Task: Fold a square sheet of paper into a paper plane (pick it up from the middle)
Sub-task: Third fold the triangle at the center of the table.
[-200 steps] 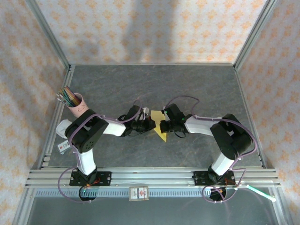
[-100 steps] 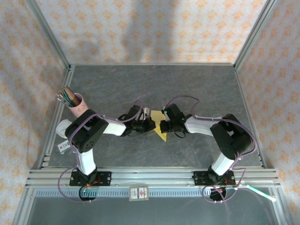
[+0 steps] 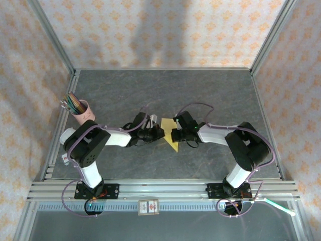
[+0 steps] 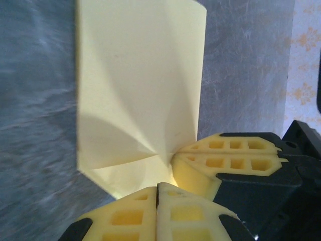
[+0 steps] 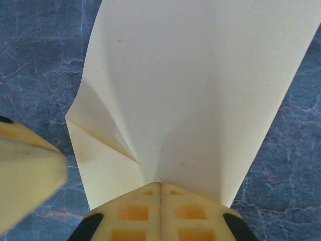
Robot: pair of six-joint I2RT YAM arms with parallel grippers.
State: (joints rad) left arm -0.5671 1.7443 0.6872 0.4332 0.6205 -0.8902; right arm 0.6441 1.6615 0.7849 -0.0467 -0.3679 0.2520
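grey table (image 3: 200,90), pencil cup (image 3: 82,113) at left, yellow sheet (image 3: 173,143) centre

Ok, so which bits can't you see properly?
Top external view: middle of the yellow paper, hidden under the arms.
Left wrist view: its far edge, cut off at top.
Right wrist view: left fingers, blurred, too close.
Pens in the pink cup: too small to count.

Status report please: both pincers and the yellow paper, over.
Right pincer shut on the creased yellow paper. Left pincer shut at its edge, grip unclear. Pencil cup far left, well apart.
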